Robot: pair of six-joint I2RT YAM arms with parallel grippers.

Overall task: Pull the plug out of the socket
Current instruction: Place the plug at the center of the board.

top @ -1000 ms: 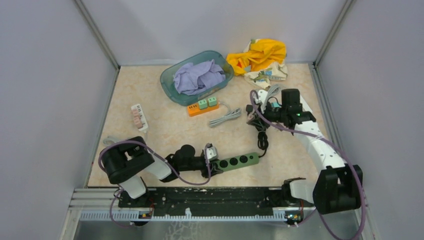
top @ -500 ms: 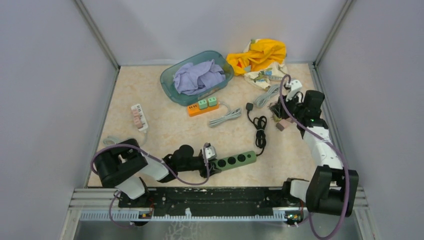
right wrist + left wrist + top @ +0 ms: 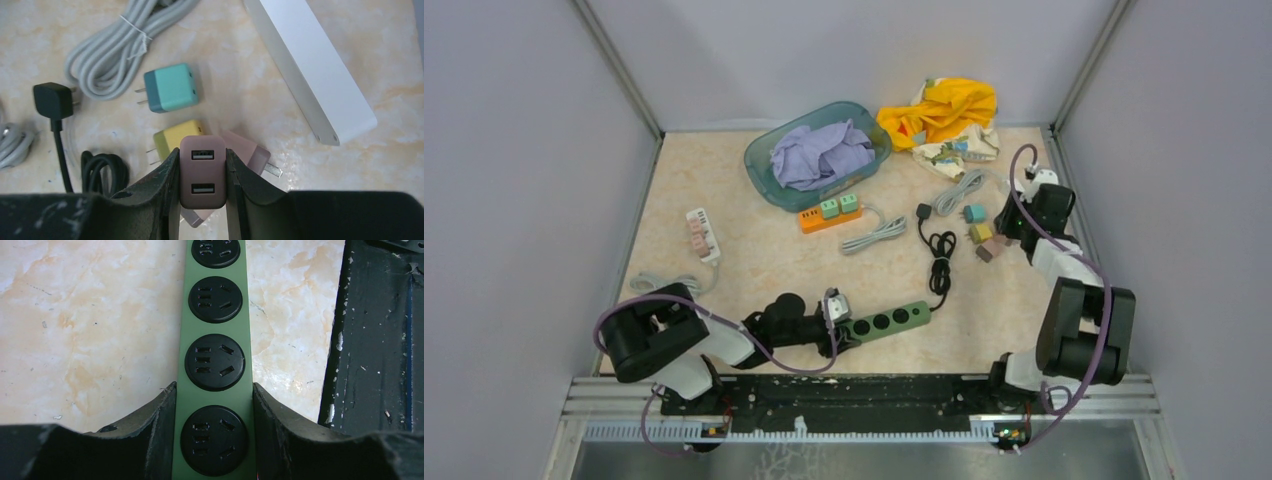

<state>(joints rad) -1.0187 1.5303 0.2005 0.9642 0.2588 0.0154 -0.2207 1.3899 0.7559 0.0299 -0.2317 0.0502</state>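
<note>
A green power strip lies near the front edge, all its visible round black sockets empty. My left gripper is shut on the strip's end, one finger on each long side. My right gripper is at the far right and is shut on a pink two-port USB plug, held above the table. Below it lie a teal plug, a yellow plug and two more pink plugs.
The green strip's black cord lies coiled, its black plug loose. A coiled grey cable and a white strip lie near the right gripper. Behind are an orange strip, a white strip, a basket and yellow cloth.
My right arm has swung from the table's middle to the far right side. The left gripper has drawn the green strip slightly left.
</note>
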